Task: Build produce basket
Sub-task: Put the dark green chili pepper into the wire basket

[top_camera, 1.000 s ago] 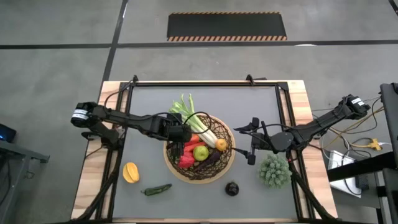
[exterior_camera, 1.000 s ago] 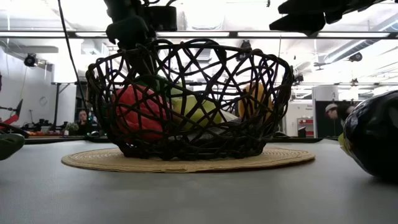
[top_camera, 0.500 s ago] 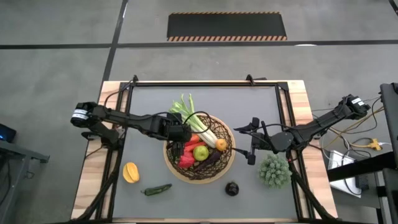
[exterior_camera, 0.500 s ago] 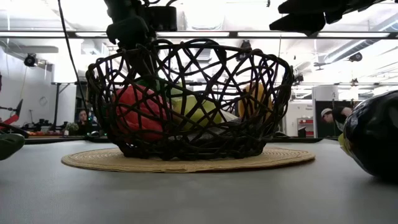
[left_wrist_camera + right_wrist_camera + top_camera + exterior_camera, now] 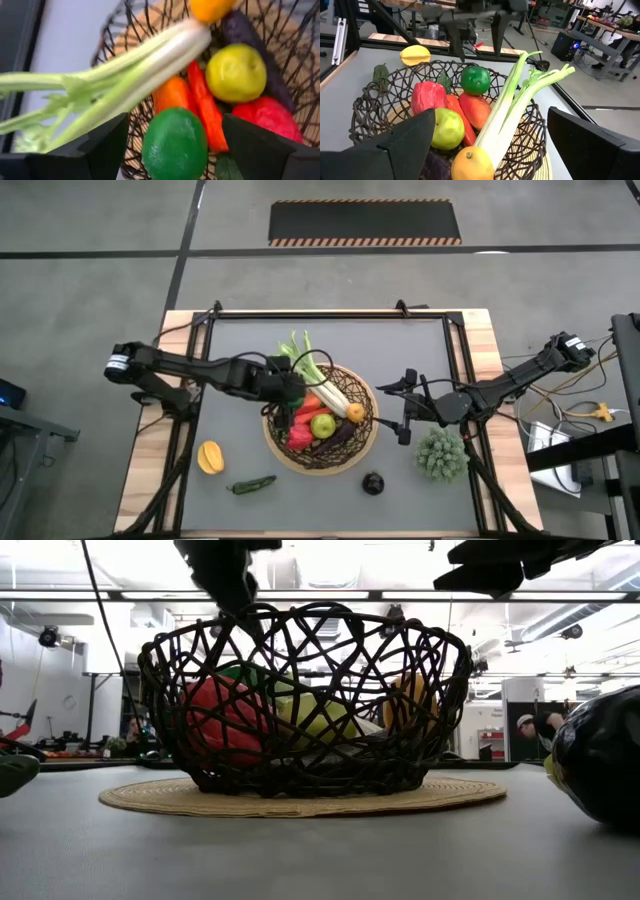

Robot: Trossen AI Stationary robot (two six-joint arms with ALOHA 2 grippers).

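While the left gripper (image 5: 291, 385) hangs over the basket's (image 5: 372, 432) rim on the side nearest its own arm, its fingers are spread wide and hold nothing. Directly beyond those fingers, inside the basket, lie a green lime (image 5: 174, 143), an orange-red mango (image 5: 171, 95), a slim red pepper (image 5: 206, 111), a yellow-green fruit (image 5: 236, 72) and a bulkier red pepper (image 5: 267, 117). A long white-green leek (image 5: 318, 374) lies slantwise past the gripper, its leafy end reaching out over the rim and its white end near a round orange.

Farther from this gripper, on the bare tabletop (image 5: 250, 340), rest a yellow star fruit (image 5: 210, 456) and a green chili (image 5: 250, 485).

On the basket's opposite side, the right gripper (image 5: 406, 407) waits just off the rim, fingers also spread and empty. Close beside it stands a spiky green plant-like piece (image 5: 441, 453), and a dark eggplant (image 5: 373, 482) sits near that, just outside the basket.
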